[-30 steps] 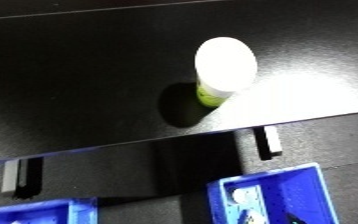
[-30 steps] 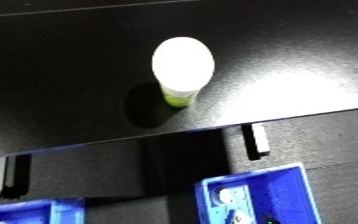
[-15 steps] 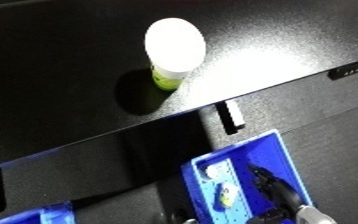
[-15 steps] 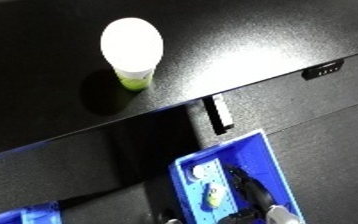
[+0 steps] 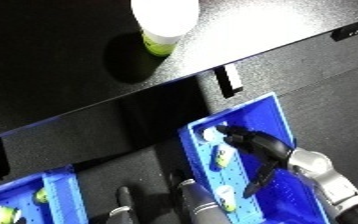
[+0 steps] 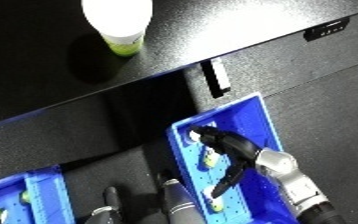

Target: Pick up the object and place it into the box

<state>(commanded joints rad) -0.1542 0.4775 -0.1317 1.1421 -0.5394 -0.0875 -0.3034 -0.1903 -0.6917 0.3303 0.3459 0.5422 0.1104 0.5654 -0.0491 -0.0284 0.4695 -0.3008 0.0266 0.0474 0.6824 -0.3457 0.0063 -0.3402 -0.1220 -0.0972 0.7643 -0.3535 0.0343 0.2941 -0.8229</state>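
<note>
A bottle with a big white cap and a yellow-green body stands on the black table, near its front edge, at the top of both views. Below the edge lies a blue bin holding several small white and yellow-green items. My right hand reaches into this bin from the lower right, open. Its fingers stretch toward a white item at the bin's far corner and its thumb points down. The hand is far from the bottle. Part of my left hand shows at the bottom edge.
A second blue bin with small items sits at the lower left. A white label and a dark bracket mark the table's front edge above the right bin. Dark floor lies to the right of the bin.
The camera has tipped down and tilted, so the bottle slid toward the top. My right hand has come further into view over the right bin. The bottle itself has not moved.
</note>
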